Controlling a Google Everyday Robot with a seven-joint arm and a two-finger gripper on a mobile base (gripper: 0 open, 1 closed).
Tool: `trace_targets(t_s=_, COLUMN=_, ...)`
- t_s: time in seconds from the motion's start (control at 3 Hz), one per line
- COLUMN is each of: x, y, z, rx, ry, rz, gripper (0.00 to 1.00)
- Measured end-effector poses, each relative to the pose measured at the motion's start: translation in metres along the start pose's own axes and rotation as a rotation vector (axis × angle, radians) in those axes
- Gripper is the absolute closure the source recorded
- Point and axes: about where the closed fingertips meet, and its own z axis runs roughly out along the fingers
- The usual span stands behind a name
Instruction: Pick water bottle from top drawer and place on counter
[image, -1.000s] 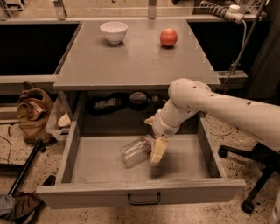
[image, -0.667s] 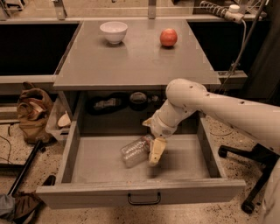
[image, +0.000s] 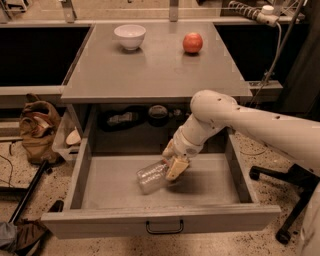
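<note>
One clear ribbed water bottle (image: 151, 176) against tool (image: 176, 168) in top drawer (image: 100, 223)

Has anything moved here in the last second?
Barely. The arm and its gripper edged slightly left, beside the water bottle lying in the top drawer. The bottle, and the bowl and apple on the counter, stayed put.

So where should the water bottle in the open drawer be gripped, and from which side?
Probably across the neck of the water bottle, coming from above. It lies on its side in the top drawer, whose walls hinder sideways approaches. The gripper sits at the bottle's upper-right end.
</note>
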Motion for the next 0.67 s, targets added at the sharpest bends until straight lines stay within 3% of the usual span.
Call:
trace_targets(t_s=0.33, x=0.003, y=0.013, z=-0.023, rx=0.054, ry=-0.027, rz=0.016, gripper=0.65)
trace_targets(t_s=0.67, x=-0.002, y=0.044, z=-0.081, rx=0.195, ry=-0.068, rz=0.054, gripper=0.88)
